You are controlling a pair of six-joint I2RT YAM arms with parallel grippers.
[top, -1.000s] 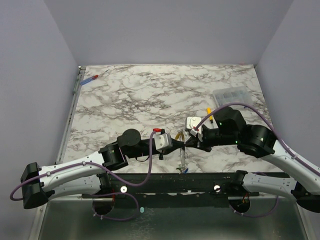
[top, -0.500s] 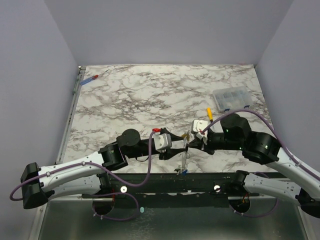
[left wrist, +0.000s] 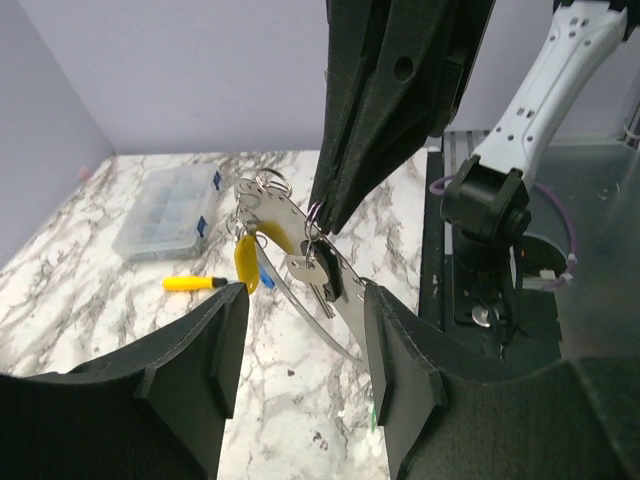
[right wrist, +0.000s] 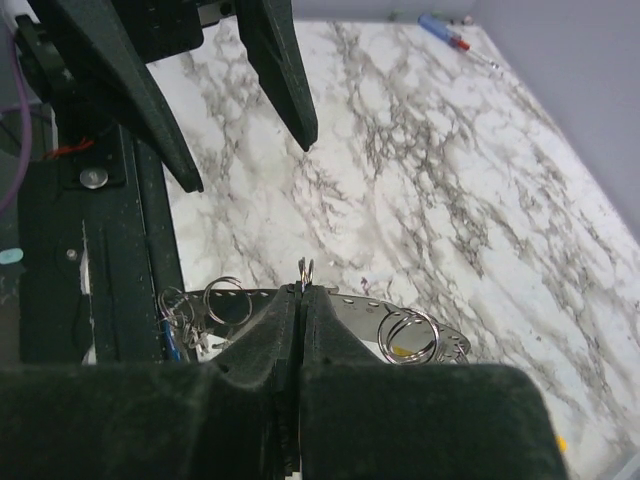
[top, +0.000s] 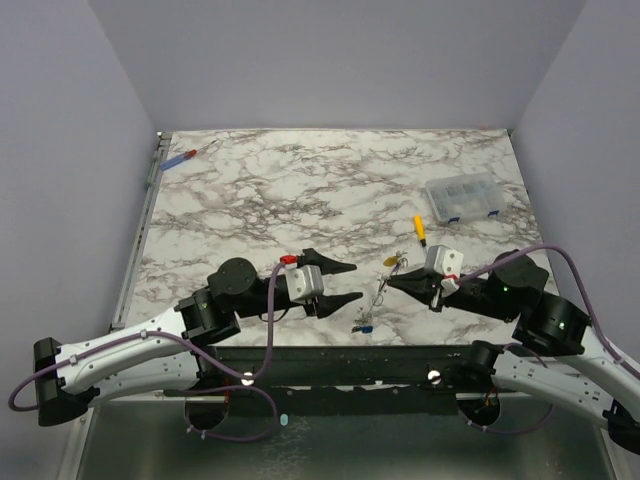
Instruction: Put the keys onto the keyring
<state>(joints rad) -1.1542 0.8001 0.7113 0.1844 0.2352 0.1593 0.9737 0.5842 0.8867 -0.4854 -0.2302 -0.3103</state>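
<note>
My right gripper (top: 392, 284) is pinched on the keyring (top: 378, 298), near the table's (top: 250, 190) near edge; my left gripper (top: 356, 282) stands apart, empty, just left of it. Only my left wrist view clearly shows keys (left wrist: 312, 278) hanging on it

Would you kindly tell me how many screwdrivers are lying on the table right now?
2. The red-and-blue-handled screwdriver lies at the table's far left corner; the yellow-handled screwdriver lies beside the clear compartment box. No others show, though some may be hidden.
</note>
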